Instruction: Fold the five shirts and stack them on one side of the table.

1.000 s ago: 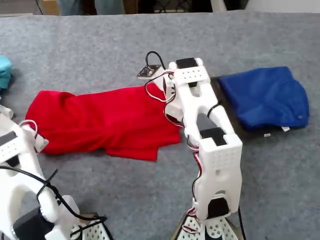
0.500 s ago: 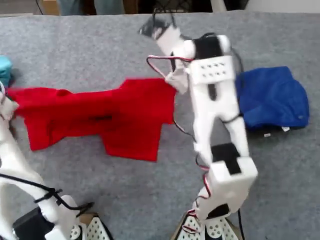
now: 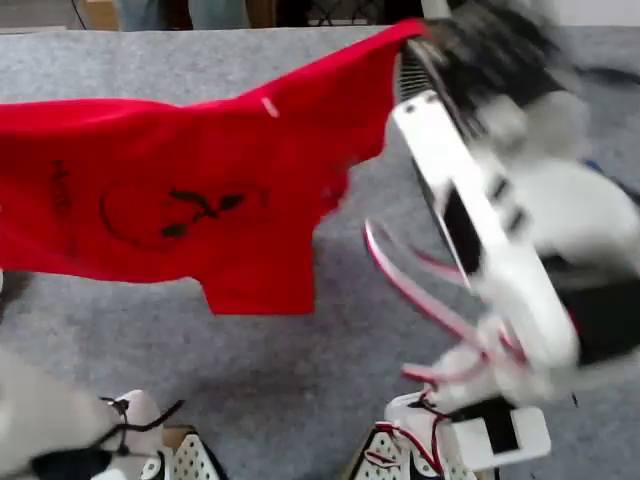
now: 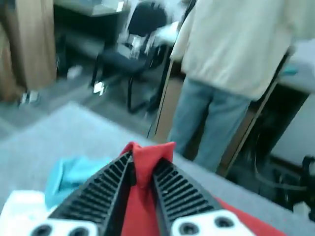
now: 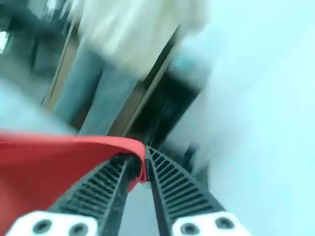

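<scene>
A red shirt [image 3: 180,190] with a dark print hangs spread in the air above the grey table [image 3: 270,380], stretched between both arms. My right gripper [image 5: 140,162] is shut on one upper corner of the red shirt [image 5: 49,162]; in the high view that corner is at the top right by the raised right arm [image 3: 480,230]. My left gripper [image 4: 142,169] is shut on the other corner of the red shirt [image 4: 147,160]. A teal shirt [image 4: 69,177] lies on the table below the left gripper.
The arm bases [image 3: 420,450] stand at the near table edge. A person [image 4: 231,59] in a light top and jeans stands beyond the far edge, with a chair [image 4: 133,44] behind.
Both arms have lifted the red shirt off the table, from lying flat to hanging spread high in the air. The right arm swung up and now hides the blue shirt.
</scene>
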